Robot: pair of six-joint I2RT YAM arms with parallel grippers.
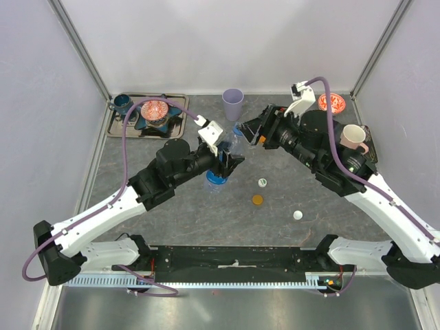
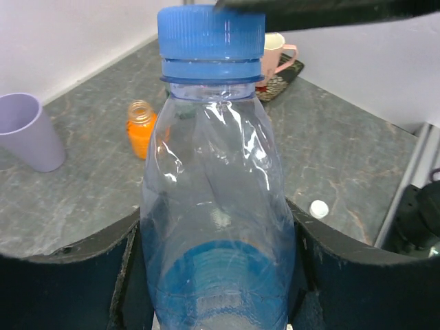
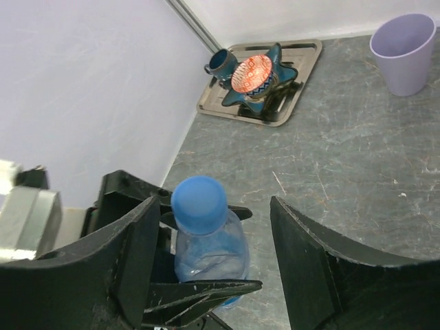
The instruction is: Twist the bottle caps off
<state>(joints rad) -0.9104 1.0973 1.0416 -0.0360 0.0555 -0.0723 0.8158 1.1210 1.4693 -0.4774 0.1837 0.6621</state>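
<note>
My left gripper (image 1: 223,165) (image 2: 214,275) is shut on the body of a translucent blue bottle (image 1: 218,177) (image 2: 213,179) (image 3: 210,254) and holds it off the table. Its blue cap (image 2: 211,33) (image 3: 199,201) sits on the neck. My right gripper (image 1: 249,132) (image 3: 213,234) stands open around that cap, which lies nearer the left finger without touching either. A short orange bottle (image 2: 141,127) stands uncapped behind. Loose on the table lie a white-and-green cap (image 1: 262,182), an orange cap (image 1: 257,200) and a white cap (image 1: 298,215) (image 2: 318,208).
A lilac cup (image 1: 232,103) (image 2: 24,130) (image 3: 404,51) stands at the back middle. A metal tray (image 1: 175,127) (image 3: 306,65) at the back left holds a star-shaped bowl and a dark cup. At the back right are a red bowl (image 1: 331,103) and a pink mug (image 1: 353,137) (image 2: 278,51).
</note>
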